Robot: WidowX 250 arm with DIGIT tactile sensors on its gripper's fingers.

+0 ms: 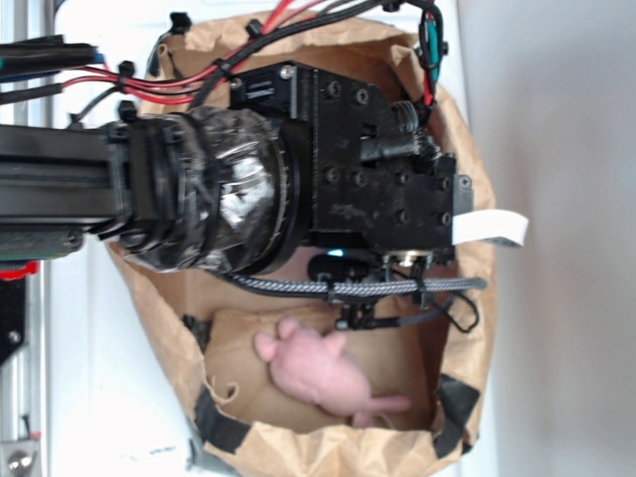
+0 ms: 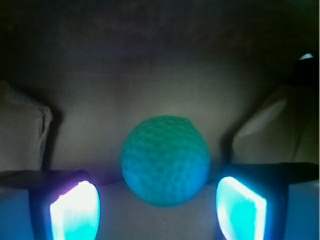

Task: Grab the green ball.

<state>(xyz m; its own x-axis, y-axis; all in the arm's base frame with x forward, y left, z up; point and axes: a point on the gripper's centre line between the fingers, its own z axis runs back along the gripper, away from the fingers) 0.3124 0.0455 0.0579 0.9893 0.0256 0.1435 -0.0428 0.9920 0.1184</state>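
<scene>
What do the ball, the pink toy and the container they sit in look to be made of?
Ball: matte, finely dimpled, probably rubber or foam; hardness can't be judged. Toy: soft pink plush, going by its fuzzy outline. Bag: crumpled brown paper with creased, torn-looking edges and dark tape at its corners. The gripper straddles the ball, open.

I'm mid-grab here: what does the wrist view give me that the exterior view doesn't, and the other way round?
Only the wrist view shows the green ball, sitting between the two lit fingertips with a gap on each side, so the gripper is open. Only the exterior view shows the pink plush toy lying in the paper bag, plus the arm's black wrist housing and cables, which hide the ball and fingers. Both show brown paper bag interior around the work area.
</scene>
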